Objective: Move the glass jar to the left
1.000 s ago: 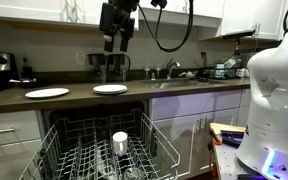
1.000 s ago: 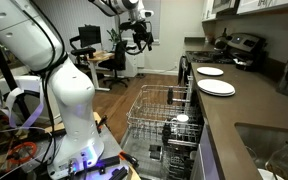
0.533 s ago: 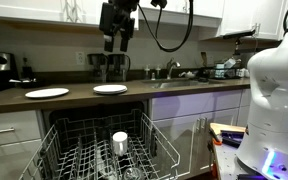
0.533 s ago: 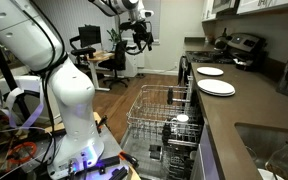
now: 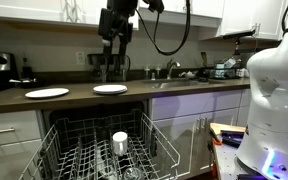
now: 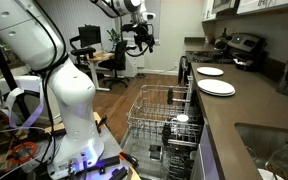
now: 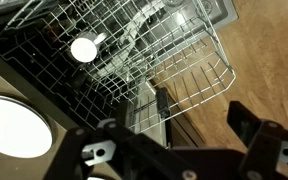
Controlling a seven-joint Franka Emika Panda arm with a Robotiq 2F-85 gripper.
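Overhead, the gripper (image 5: pixel 114 44) hangs high above the dark countertop (image 5: pixel 14 101) and the pulled-out dishwasher rack (image 5: pixel 69 150), its fingers (image 7: pixel 94 152) spread wide with nothing between them in the wrist view. Down in the rack, the glass jar (image 7: pixel 144 30) shows only as a faint clear outline among the wires, near the white cup (image 7: pixel 83 48) but apart from it. Three white plates (image 5: pixel 47 93) sit on the countertop.

Arm (image 5: pixel 118 14) up high, gripper (image 7: pixel 170 142) facing down w/ fingers (image 7: pixel 267 148) apart, empty.
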